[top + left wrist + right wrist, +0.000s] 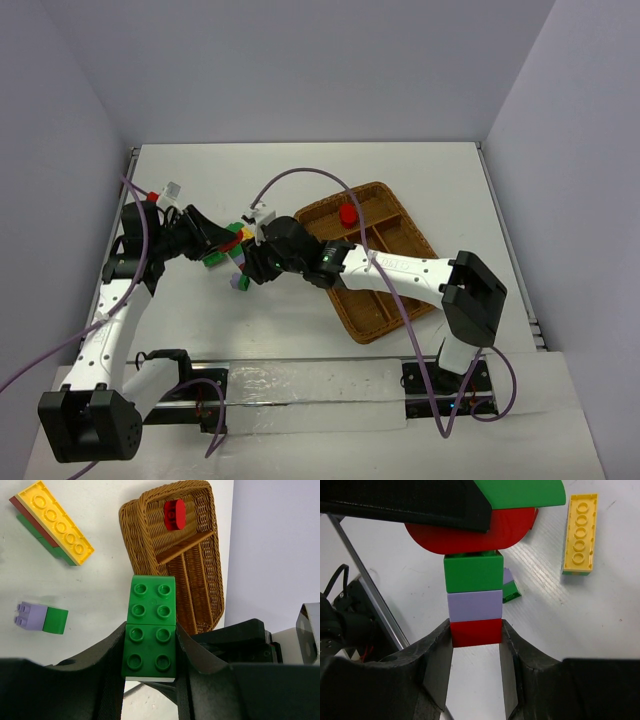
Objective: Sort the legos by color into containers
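The left gripper (pixel 150 645) is clamped on a pair of green bricks (pixel 151 610). In its wrist view they stand straight up from between the fingers at lower centre, studs facing the camera, with their lower half sunk between the black fingers.

The right gripper (pixel 476 645) is closed on a red brick (pixel 475 632), with one finger flat against each of its sides, at the centre of that wrist view. This brick is the bottom end of a stack that rises away from the gripper. Above it come a purple brick (pixel 475 605), a green brick (pixel 472 572) and a rounded red piece (pixel 465 535). The top of the stack passes under a black finger (pixel 405 500) of the other gripper at the upper edge of the frame.

In the overhead view the two grippers meet nose to nose over the table (pixel 300 180), left of centre, with the coloured clump between them just left of the tray (pixel 131 535).

In the left wrist view, one loose red brick (pixel 174 514) lies in the tray's crosswise section at upper centre. A long yellow brick (pixel 52 522), stacked on red and green layers, lies at upper left, well apart from the gripper. A small purple-and-green pair (pixel 40 617) sits at middle left, near the left finger but not touching it.
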You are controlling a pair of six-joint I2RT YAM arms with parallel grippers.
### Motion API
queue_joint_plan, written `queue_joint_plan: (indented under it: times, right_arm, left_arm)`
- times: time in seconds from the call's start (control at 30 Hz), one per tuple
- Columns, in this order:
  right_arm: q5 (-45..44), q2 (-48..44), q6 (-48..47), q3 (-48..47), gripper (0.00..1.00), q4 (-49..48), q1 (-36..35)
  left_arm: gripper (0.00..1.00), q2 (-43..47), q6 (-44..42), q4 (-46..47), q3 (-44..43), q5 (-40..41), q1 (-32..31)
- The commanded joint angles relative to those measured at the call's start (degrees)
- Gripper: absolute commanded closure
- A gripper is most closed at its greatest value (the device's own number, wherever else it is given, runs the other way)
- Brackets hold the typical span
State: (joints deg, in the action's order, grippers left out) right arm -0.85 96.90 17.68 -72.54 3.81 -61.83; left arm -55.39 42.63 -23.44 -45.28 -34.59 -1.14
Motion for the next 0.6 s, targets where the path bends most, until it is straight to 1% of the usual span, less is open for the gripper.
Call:
queue_joint_plan:
  times: [0.0,0.1,0.17,0.23,0.33,0.43,0.57]
  right_arm:
    - [-2.31,-2.97,-0.05,1.17,1.00,-2.32,1.39]
    - [-2.37,-5.08,0.04,4.82,1.00,-2.32,3.64]
    - [-2.44,-7.93,-0.43,7.12,1.00,-1.71,5.25]
    - [-3.44,-9.21,-1.74,8.04,1.00,0.52,6.28]
    - [-6.06,-11.38,-3.91,9.06,1.00,2.25,7.24]
    - [-5.84,-12.64,-4.16,9.89,1.00,2.10,8.44]
    - [-7.77,-12.97,-3.57,10.10,1.00,2.78,10.08]
  left_arm:
    - [1.00,1.68,1.17,-0.14,-3.73,0.77,-0.26]
    - [1.00,1.86,1.17,-1.16,-4.79,3.17,-0.26]
    - [1.00,1.85,1.62,-0.48,-4.50,2.55,-0.26]
    - [1.00,1.70,2.83,0.88,-3.84,0.92,-0.26]
    - [1.00,2.12,3.95,2.41,-2.80,0.60,-0.26]
    - [1.00,2.36,4.15,2.92,-2.19,1.28,-0.19]
    - [1.00,1.55,3.29,1.65,-1.63,4.09,-0.26]
